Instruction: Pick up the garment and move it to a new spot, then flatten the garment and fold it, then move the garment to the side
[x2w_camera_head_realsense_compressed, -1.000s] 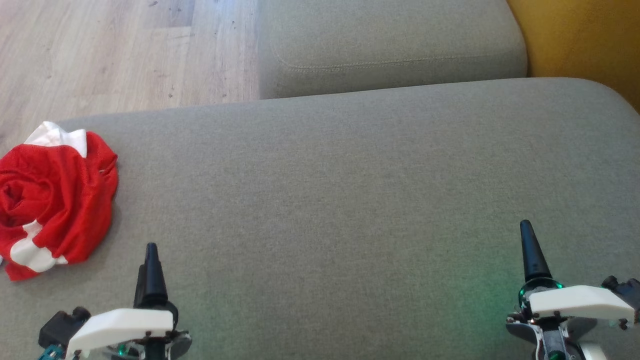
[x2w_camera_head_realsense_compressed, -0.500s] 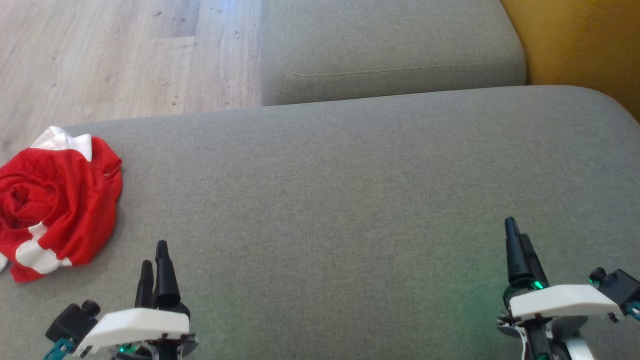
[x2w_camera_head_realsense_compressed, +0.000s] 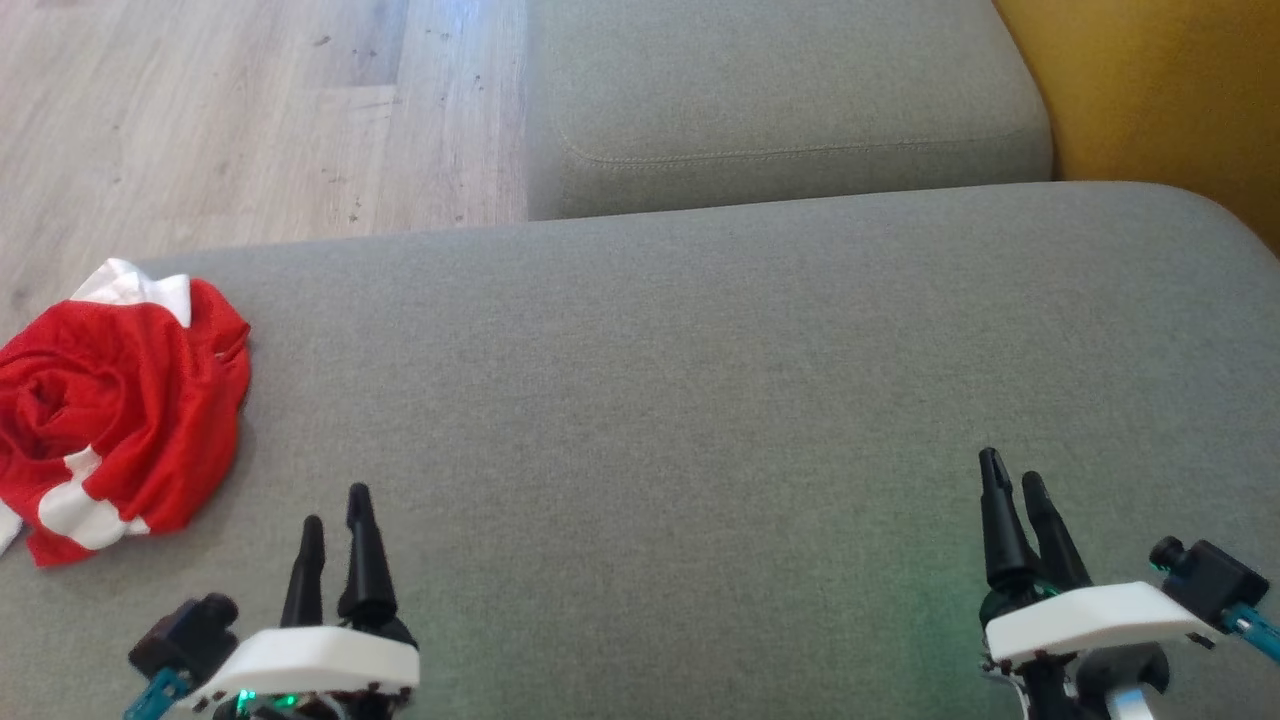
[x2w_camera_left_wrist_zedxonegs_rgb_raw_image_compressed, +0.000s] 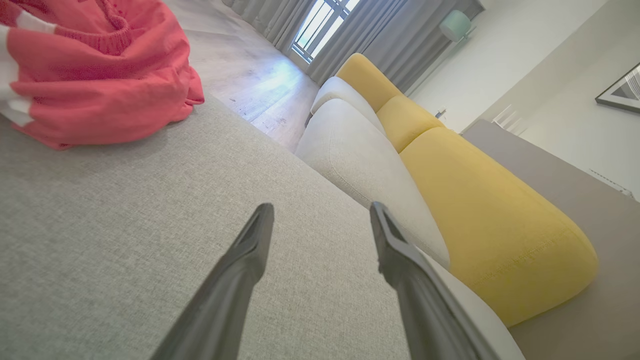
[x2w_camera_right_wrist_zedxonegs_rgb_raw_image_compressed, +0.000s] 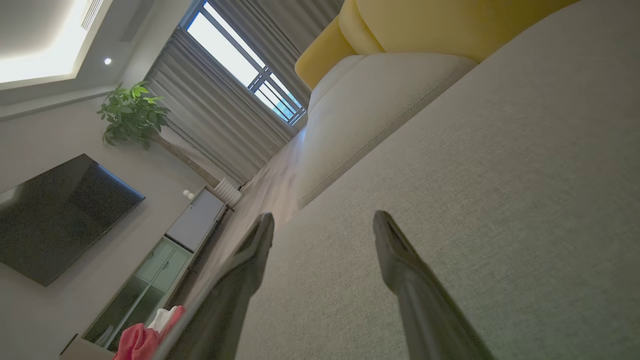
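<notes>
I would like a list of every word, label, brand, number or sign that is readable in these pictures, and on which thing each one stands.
There is no readable text in these pictures.
The garment, red and white: no print or label visible.
The framed picture: cut off at the edge of the left wrist view, nothing readable.
The television: dark screen, no brand visible.

The left gripper (x2w_camera_head_realsense_compressed: 335, 507) and the right gripper (x2w_camera_head_realsense_compressed: 1010, 467) hovered low at either side, each with its two dark fingers (x2w_camera_head_realsense_compressed: 368, 560) parted, empty and pointing forward.
</notes>
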